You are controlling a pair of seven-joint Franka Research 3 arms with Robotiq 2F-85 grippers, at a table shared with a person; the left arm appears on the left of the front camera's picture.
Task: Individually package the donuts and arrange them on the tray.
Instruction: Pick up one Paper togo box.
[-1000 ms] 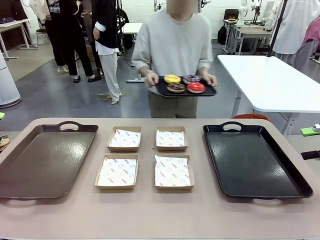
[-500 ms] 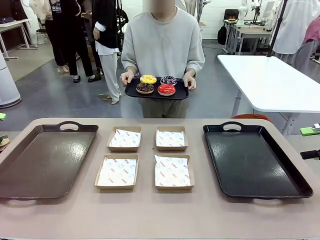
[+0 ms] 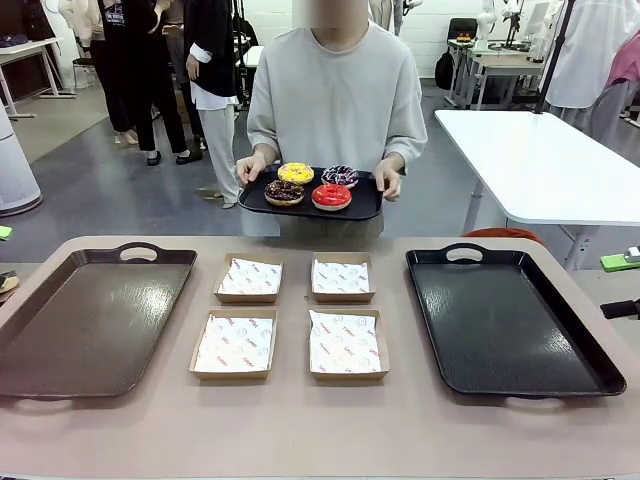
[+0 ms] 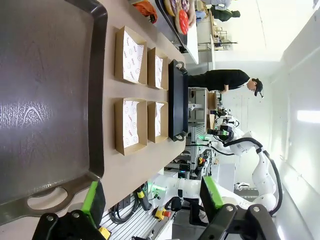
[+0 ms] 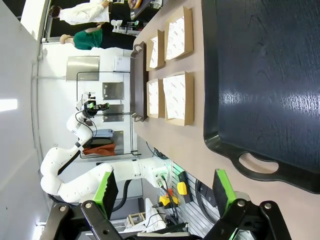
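4 donuts (image 3: 331,196) are sitting together on a small serving tray (image 3: 364,205), which a person (image 3: 340,95) is holding in both hands just beyond the table (image 3: 300,430). On the table, 4 paper-lined boxes (image 3: 235,345) are lying between a brown tray (image 3: 90,320) and a black tray (image 3: 500,320). The left gripper (image 4: 152,200) and right gripper (image 5: 166,192) are both hanging with jaws spread wide, gripping nothing.

The yellow donut (image 3: 296,173) lies flat at the far-left corner of the hand-held tray (image 3: 366,207). The purple donut (image 3: 340,175) is far right, the chocolate donut (image 3: 284,191) near left and the glossy red donut (image 3: 331,195) near right, all close together.
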